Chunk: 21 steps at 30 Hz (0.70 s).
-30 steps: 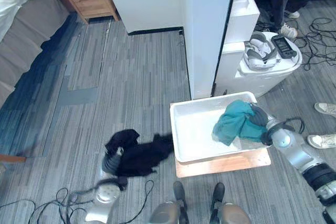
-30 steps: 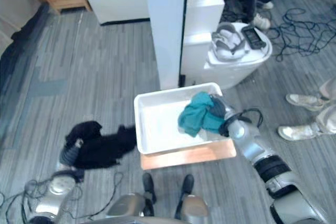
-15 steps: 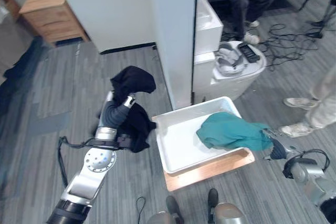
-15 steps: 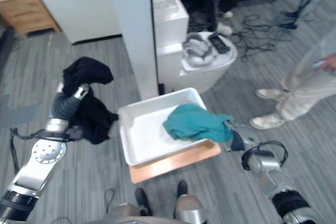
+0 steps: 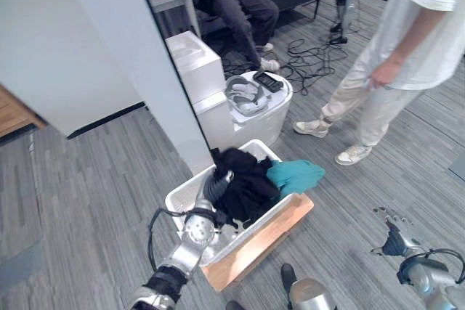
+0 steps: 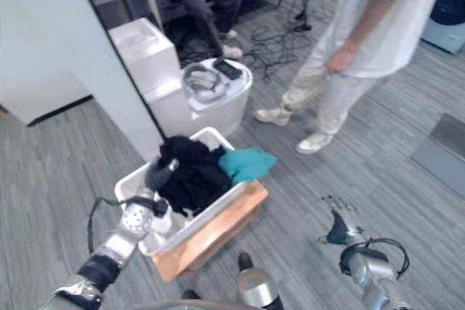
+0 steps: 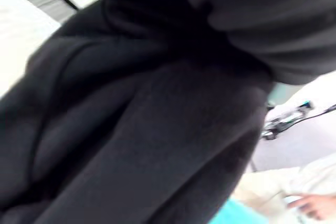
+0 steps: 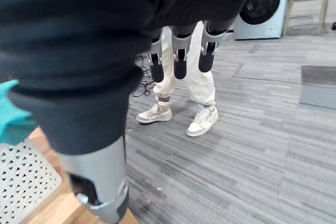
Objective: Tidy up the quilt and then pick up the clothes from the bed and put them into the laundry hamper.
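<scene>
Grey plank floor point(image 5: 87, 179) all round; a standing person point(image 5: 396, 49) beyond the right hand point(image 5: 392, 241), its fingers point(image 8: 178, 61) straight and empty; white hamper point(image 5: 182, 197) on a wooden board point(image 5: 254, 241); black garment point(image 5: 243, 183) in it, bunched against the left hand point(image 5: 216, 186), grip indiscernible; teal garment point(image 5: 294, 174) just past it.

Grey plank floor point(image 5: 87, 179) w/ things standing on it.
White hamper point(image 5: 185, 195) sits on a wooden board point(image 5: 256, 241) on the floor, right at the left hand point(image 5: 215, 186); white round stool point(image 5: 251, 117) and white box point(image 5: 195, 63) just beyond it. Right hand point(image 5: 393, 239) hangs over bare floor, well apart from hamper; standing person's shoes point(image 5: 336, 143) beyond it, cables point(image 5: 309, 52) farther off.
</scene>
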{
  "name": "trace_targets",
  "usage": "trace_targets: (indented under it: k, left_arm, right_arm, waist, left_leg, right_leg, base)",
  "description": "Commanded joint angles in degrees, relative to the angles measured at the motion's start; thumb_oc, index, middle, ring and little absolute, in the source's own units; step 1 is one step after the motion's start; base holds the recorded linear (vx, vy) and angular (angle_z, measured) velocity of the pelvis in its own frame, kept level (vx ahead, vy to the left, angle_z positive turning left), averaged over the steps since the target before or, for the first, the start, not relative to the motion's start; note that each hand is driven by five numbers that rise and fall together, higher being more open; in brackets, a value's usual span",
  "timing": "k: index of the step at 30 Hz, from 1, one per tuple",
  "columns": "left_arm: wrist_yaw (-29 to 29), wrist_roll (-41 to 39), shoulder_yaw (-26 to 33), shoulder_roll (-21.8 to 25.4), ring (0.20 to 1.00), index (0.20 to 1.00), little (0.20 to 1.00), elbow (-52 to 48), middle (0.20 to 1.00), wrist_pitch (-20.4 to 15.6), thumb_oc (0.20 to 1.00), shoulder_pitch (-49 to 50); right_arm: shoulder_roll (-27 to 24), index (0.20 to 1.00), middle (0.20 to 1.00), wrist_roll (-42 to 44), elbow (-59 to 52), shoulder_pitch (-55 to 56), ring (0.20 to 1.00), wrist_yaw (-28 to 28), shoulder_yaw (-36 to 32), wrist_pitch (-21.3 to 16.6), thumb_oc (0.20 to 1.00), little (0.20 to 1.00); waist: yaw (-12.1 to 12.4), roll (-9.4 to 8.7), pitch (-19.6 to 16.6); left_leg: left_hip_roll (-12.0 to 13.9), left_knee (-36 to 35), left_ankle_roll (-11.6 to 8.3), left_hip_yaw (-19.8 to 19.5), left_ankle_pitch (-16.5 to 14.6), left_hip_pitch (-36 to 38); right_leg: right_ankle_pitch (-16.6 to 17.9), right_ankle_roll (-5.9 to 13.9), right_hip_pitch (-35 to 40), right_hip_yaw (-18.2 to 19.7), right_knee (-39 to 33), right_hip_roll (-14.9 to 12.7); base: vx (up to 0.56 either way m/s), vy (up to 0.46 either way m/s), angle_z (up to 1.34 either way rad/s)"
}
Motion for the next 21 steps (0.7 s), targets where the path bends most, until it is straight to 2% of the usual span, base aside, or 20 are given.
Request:
trace_targets:
  k: [1, 3, 6, 7, 10, 12, 15, 18, 21]
  left_arm:
    - [3.3, 2.3, 1.7, 0.3, 1.0, 1.0, 1.0, 5.3, 1.0, 0.1, 1.0, -7.5]
    - [2.3, -3.1, 5.1, -1.7, 1.0, 1.0, 1.0, 15.8, 1.0, 2.1, 1.0, -8.2]
    - [2.2, -6.4, 6.8, -1.6, 1.0, 1.0, 1.0, 16.7, 1.0, 1.8, 1.0, -7.9]
    - [2.4, -9.7, 8.4, -1.2, 1.0, 1.0, 1.0, 15.9, 1.0, 0.9, 1.0, -7.3]
    - [2.8, -11.4, 9.3, -0.6, 1.0, 1.0, 1.0, 14.7, 1.0, -0.1, 1.0, -6.6]
    - [2.5, -16.2, 13.7, 2.6, 1.0, 1.0, 1.0, 6.4, 1.0, -3.5, 1.0, 1.1]
    - [3.7, -18.5, 17.6, 3.8, 1.0, 1.0, 1.0, 4.9, 1.0, -4.9, 1.0, 5.6]
    - [3.7, -19.5, 20.1, 4.1, 1.0, 1.0, 1.0, 6.2, 1.0, -5.1, 1.0, 9.0]
    - [2.6, -20.6, 21.7, 3.5, 1.0, 1.0, 1.0, 11.2, 1.0, -4.1, 1.0, 11.2]
  right_arm:
    - [-1.0, 1.0, 1.0, 2.5, 2.8, -4.9, 1.0, -1.3, -1.1, 0.7, 1.0, 1.0]
    - [1.1, 1.0, 1.0, 4.4, 10.5, -5.4, 1.0, -0.2, -0.1, 2.2, 1.0, 1.0]
    - [2.4, 1.0, 1.0, 5.3, 15.4, -5.8, 1.0, 0.2, 0.7, 2.5, 1.0, 1.0]
    - [3.9, 1.0, 1.0, 6.3, 21.6, -5.9, 1.0, 0.7, 1.4, 3.0, 1.0, 1.0]
    - [5.2, 1.0, 1.0, 7.9, 25.4, -5.7, 1.0, 0.9, 1.5, 3.2, 1.0, 1.0]
    - [9.0, 1.0, 1.0, 13.3, 33.6, -3.3, 1.0, 1.4, -1.5, 4.2, 1.0, 1.0]
    - [12.3, 1.0, 1.0, 16.5, 39.9, -2.9, 1.0, 1.9, -2.7, 4.7, 1.0, 1.0]
    - [14.6, 1.0, 1.0, 17.7, 42.6, -3.9, 1.0, 2.6, -2.1, 4.9, 1.0, 1.0]
    - [16.2, 1.0, 1.0, 15.5, 43.3, -5.9, 1.0, 3.5, 1.3, 4.6, 1.0, 1.0]
  waist:
    - [0.9, -0.17, -0.1]
    - [0.5, 0.39, 0.0]
    - [0.5, 0.6, -0.1]
    - [1.0, 0.77, -0.3]
    - [1.3, 0.75, -0.3]
    - [3.5, 0.5, -0.5]
    - [5.6, 0.14, -0.7]
    - [7.8, -0.23, -0.9]
    - [9.8, -0.52, -1.1]
  left_leg:
    - [4.4, 0.1, -5.08, -0.4, -0.3, 2.9]
    - [4.6, 0.1, -5.36, -0.2, 0.0, 2.5]
    - [4.7, 0.1, -5.47, -0.4, 0.2, 2.6]
    - [4.8, 0.1, -5.58, -0.8, 0.3, 2.7]
    - [4.8, 0.1, -5.64, -1.1, 0.4, 2.8]
    - [4.8, 0.1, -5.83, -2.2, 0.5, 3.2]
    - [4.8, 0.1, -5.86, -3.2, 0.6, 3.5]
    - [4.7, 0.1, -5.83, -4.2, 0.7, 3.6]
    - [4.8, 0.1, -5.76, -5.2, 0.8, 3.4]
  right_leg:
    - [-4.4, 5.66, -0.2, -1.1, 0.4, -2.6]
    - [-4.3, 5.51, -0.5, -1.1, 0.4, -2.5]
    - [-4.4, 5.42, -0.3, -1.5, 0.4, -2.4]
    - [-4.7, 5.32, 0.2, -2.0, 0.4, -2.3]
    - [-4.8, 5.25, 0.5, -2.3, 0.4, -2.4]
    - [-5.2, 5.12, 2.0, -3.6, 0.4, -2.5]
    - [-5.5, 5.0, 3.2, -4.7, 0.4, -2.5]
    - [-5.6, 4.85, 4.0, -5.8, 0.4, -2.7]
    - [-5.7, 4.77, 4.4, -6.8, 0.4, -2.8]
  base:
    - [-0.01, -0.007, -0.04]
    - [-0.01, -0.006, -0.03]
    - [0.0, 0.0, 0.0]
    - [0.0, 0.0, 0.0]
    - [-0.01, -0.02, 0.04]
    - [-0.01, -0.039, 0.23]
    - [0.0, -0.025, 0.27]
    - [-0.02, -0.016, 0.26]
    - [-0.02, 0.0, 0.21]
